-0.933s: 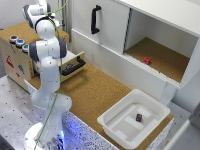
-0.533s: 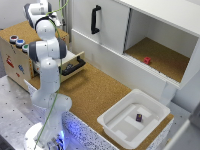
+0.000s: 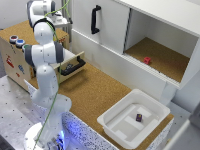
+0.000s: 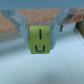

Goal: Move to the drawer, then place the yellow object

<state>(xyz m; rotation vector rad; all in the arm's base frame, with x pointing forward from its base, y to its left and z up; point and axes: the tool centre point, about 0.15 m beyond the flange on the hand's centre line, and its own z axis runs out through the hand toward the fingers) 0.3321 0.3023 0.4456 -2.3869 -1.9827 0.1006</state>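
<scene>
Yellow object [image 4: 40, 39] sat pinched in the gripper [image 4: 40, 31] above the drawer [image 3: 73, 65]; next, I judged, lower and release it inside.

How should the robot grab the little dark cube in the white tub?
Come straight down from above and pinch two opposite flat sides of the dark cube. It sits low inside the white tub, whose walls block a sideways reach. The gripper is full with the yellow block now.
</scene>
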